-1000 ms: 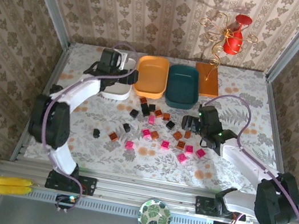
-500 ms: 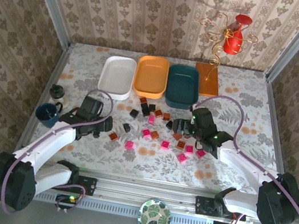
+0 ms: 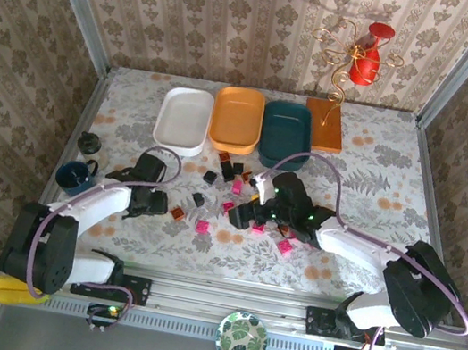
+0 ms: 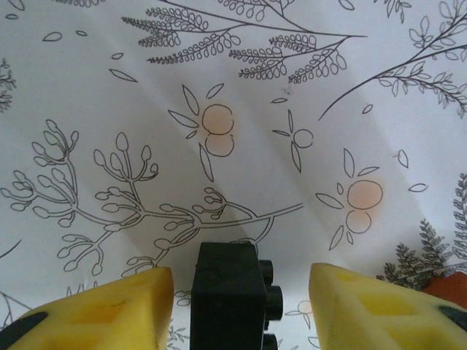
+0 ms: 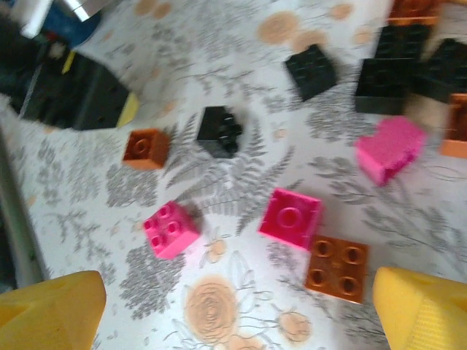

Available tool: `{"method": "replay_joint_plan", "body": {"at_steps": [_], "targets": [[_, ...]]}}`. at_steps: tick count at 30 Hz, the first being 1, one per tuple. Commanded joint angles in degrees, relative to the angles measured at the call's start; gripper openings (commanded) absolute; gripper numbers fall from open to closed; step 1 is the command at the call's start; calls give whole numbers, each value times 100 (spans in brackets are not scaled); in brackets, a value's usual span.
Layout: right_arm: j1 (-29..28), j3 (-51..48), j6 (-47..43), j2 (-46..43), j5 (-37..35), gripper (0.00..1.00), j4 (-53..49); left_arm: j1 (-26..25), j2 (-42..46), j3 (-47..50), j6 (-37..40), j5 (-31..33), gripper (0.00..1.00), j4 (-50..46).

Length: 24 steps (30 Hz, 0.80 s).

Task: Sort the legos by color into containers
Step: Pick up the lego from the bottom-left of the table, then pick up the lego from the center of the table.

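A black lego [image 4: 230, 292] lies on the cloth between the yellow fingers [image 4: 109, 310] of my left gripper [image 4: 241, 295], which is open with a gap on each side. In the top view that left gripper [image 3: 149, 203] is low at the table's front left. My right gripper [image 5: 241, 313] is open above two pink legos [image 5: 170, 228] [image 5: 290, 217] and an orange-brown one [image 5: 337, 267]; in the top view the right gripper [image 3: 240, 215] hangs over the middle of the scattered legos [image 3: 251, 205]. The white tray [image 3: 183, 121], orange-yellow tray [image 3: 237, 119] and dark teal tray [image 3: 286, 134] stand in a row at the back.
A dark blue mug [image 3: 75, 176] and a small black object [image 3: 88, 142] stand at the left edge. The orange-brown board [image 3: 325, 123] with the gold wire stand [image 3: 350, 55] is at the back right. A metal rail [image 3: 213, 294] runs along the front edge.
My left arm swung from the white tray down to the front left and now straddles the black lego. My right gripper moved left over the pink legos.
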<state>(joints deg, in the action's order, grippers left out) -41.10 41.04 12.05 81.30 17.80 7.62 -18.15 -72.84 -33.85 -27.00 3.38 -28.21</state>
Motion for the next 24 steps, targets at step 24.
{"method": "replay_joint_plan", "body": {"at_steps": [24], "targets": [[-37, -105, 384, -627, -1540, 97, 256, 737, -2576, -3787, 934, -200, 25, 1331]]}}
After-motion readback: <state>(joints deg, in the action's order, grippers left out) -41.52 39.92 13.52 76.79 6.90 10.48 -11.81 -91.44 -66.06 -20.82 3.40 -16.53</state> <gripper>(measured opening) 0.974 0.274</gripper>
